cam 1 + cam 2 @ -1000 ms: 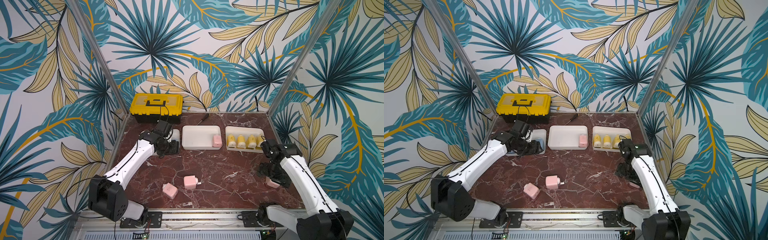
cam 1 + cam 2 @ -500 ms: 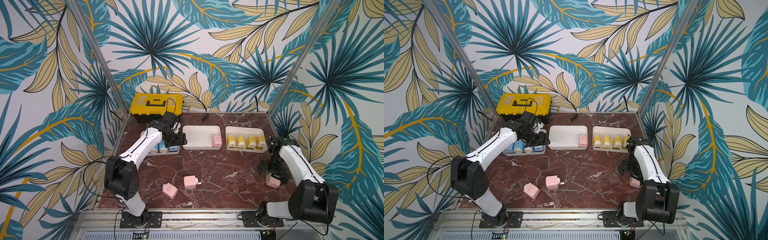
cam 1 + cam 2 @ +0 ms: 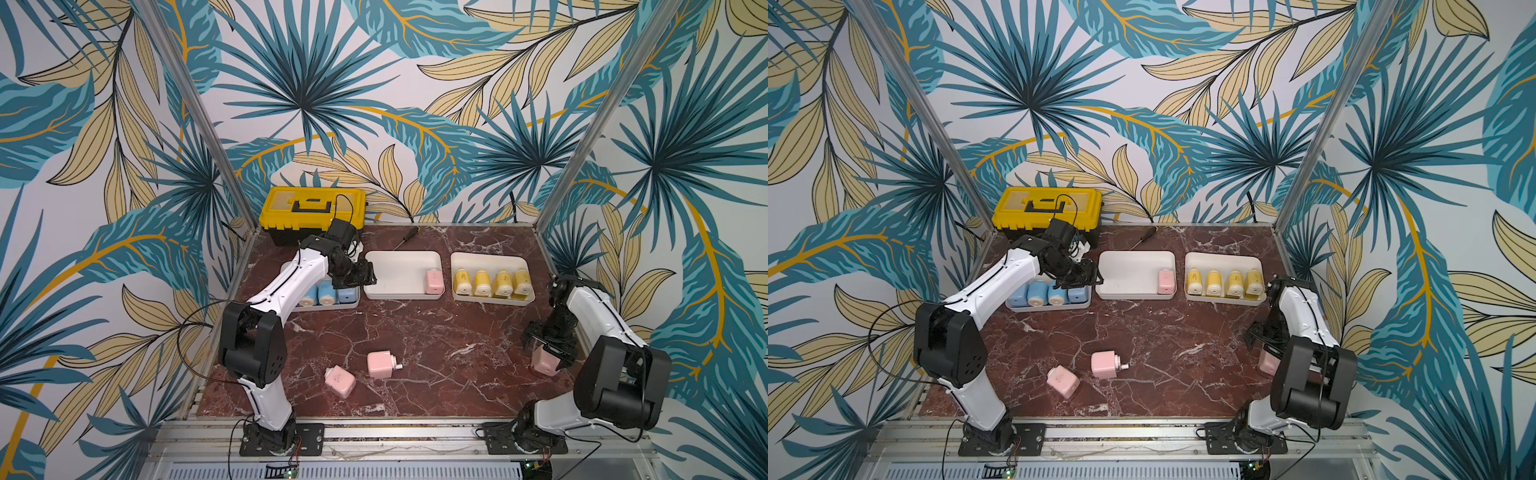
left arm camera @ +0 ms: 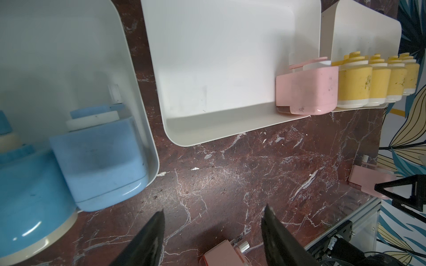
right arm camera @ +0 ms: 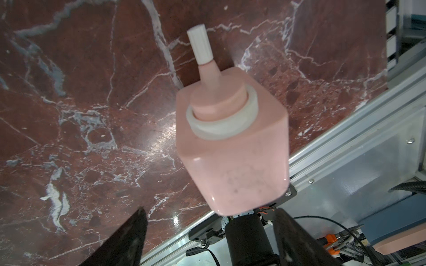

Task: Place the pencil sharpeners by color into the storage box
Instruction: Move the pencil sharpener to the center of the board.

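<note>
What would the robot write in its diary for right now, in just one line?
blue tray: four blue, full | yellow tray: four yellow, full | middle tray: one pink | table: three pink | left gripper: open, empty | right gripper: open around pink sharpener

four blue sharpeners [image 3: 1048, 293] filled left tray, four yellow [image 3: 1225, 282] right, one pink [image 3: 1165, 281] middle; three pink [image 3: 1104, 365] lay loose.

Red-brown marble tabletop [image 3: 415, 332] with white veins, filling the lower middle of both top views. Along its far edge: yellow toolbox [image 3: 312, 208] at upper left, dark screwdriver [image 3: 409, 235] just right of it. Below these, three white trays in a row: left tray [image 3: 1050, 308], middle tray [image 3: 401, 270], right tray [image 3: 490, 262]. Near the front edge, two pink sharpeners lying close together [image 3: 340, 381] [image 3: 381, 364]; a third pink sharpener [image 3: 545, 362] at the right edge.
</note>
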